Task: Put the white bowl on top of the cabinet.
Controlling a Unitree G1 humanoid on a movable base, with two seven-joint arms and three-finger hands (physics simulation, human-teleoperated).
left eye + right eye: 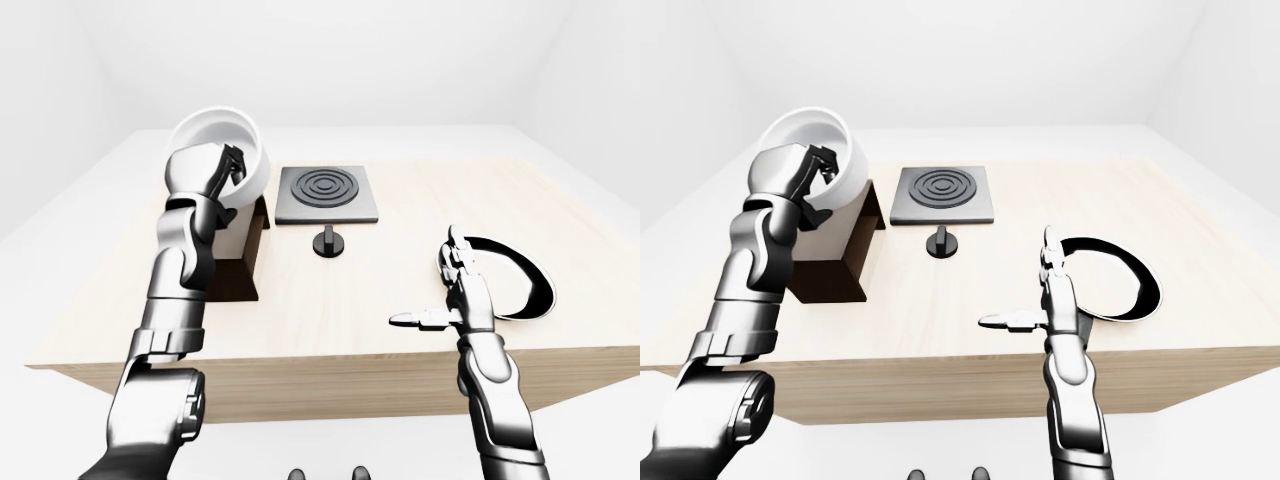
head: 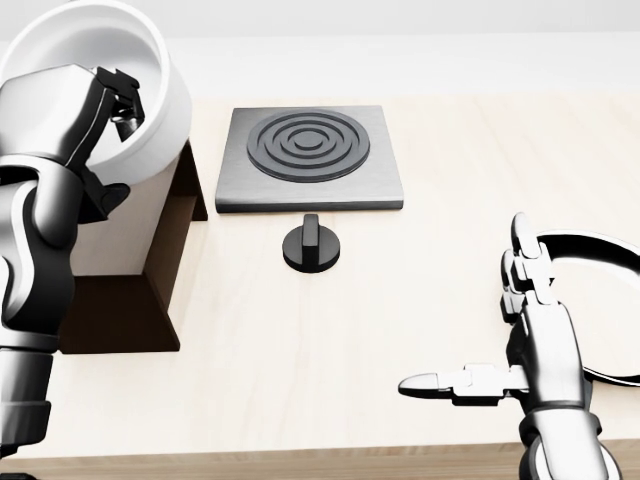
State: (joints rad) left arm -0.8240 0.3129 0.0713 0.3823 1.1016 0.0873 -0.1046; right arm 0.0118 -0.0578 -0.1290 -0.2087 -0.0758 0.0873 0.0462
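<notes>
Gripping white bowl rim, left hand above cabinet (tilted); right hand splayed.

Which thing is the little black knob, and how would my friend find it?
Find the gray square stove plate with black rings on the wooden counter. Just below it in the head view sits the knob: a small round black disc with a raised bar across it.

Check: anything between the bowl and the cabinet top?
Nothing visible. The left hand holds the bowl tilted over the cabinet. The cabinet's top is mostly hidden by arm and bowl, so it can't be fully checked.
</notes>
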